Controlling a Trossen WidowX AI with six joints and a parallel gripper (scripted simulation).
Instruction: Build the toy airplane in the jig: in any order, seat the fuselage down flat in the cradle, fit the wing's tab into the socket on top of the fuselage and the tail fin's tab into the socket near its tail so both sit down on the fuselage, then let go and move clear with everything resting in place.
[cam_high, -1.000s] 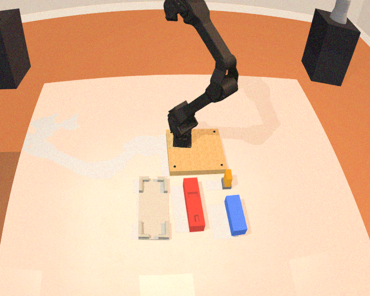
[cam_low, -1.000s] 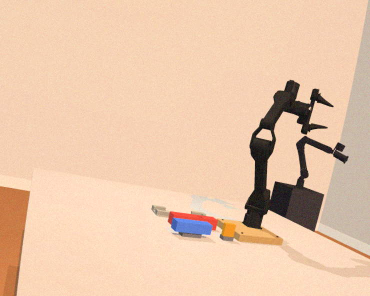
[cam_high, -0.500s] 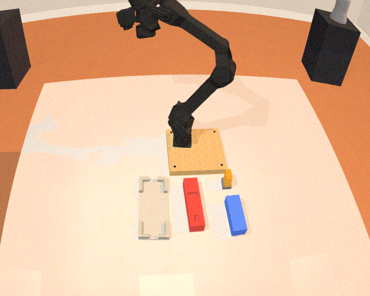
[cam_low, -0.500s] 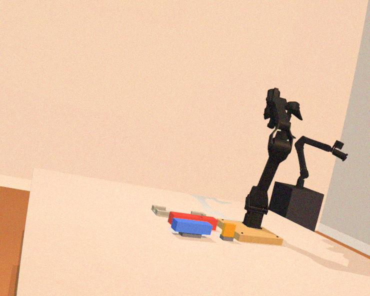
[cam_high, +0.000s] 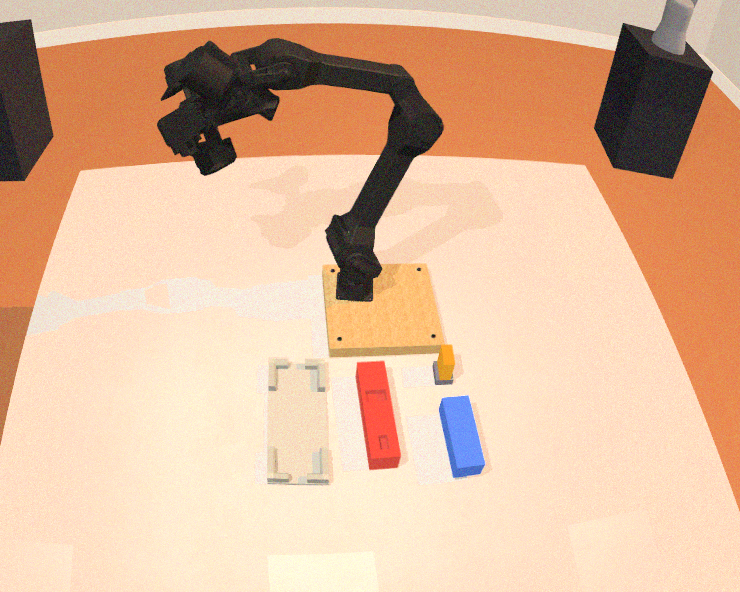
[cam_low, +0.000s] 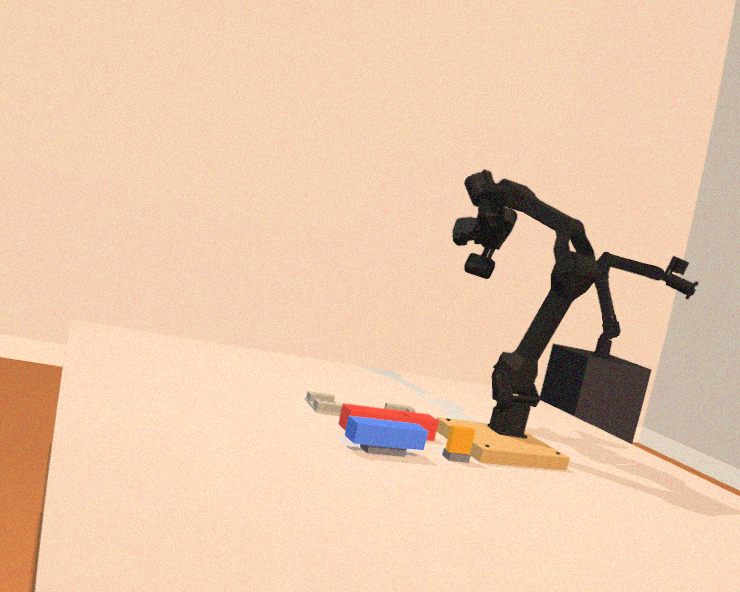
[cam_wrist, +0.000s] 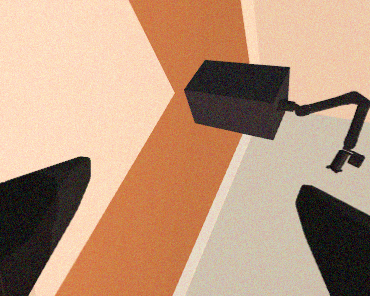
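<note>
The beige jig (cam_high: 298, 419) (cam_low: 327, 408) has raised corner brackets and an empty cradle. The red fuselage (cam_high: 377, 416) (cam_low: 383, 412) lies beside it, its two sockets facing up and empty. The blue wing (cam_high: 461, 432) (cam_low: 387, 434) rests on a dark grey piece farther right in the top view. The orange tail fin (cam_high: 446, 361) (cam_low: 460, 439) stands upright in a dark grey base near the robot's base plate. My gripper (cam_wrist: 196, 180) is open and empty, raised high above the table and far from all the parts. Its fingertips are hard to make out in the top and exterior views.
The wooden base plate (cam_high: 394, 314) (cam_low: 524, 455) carries the arm behind the parts. Black pedestals stand beyond the table, one at the right (cam_high: 648, 104) and one at the left (cam_high: 21, 111) in the top view. The wrist view shows a pedestal (cam_wrist: 235, 107) with another dark arm.
</note>
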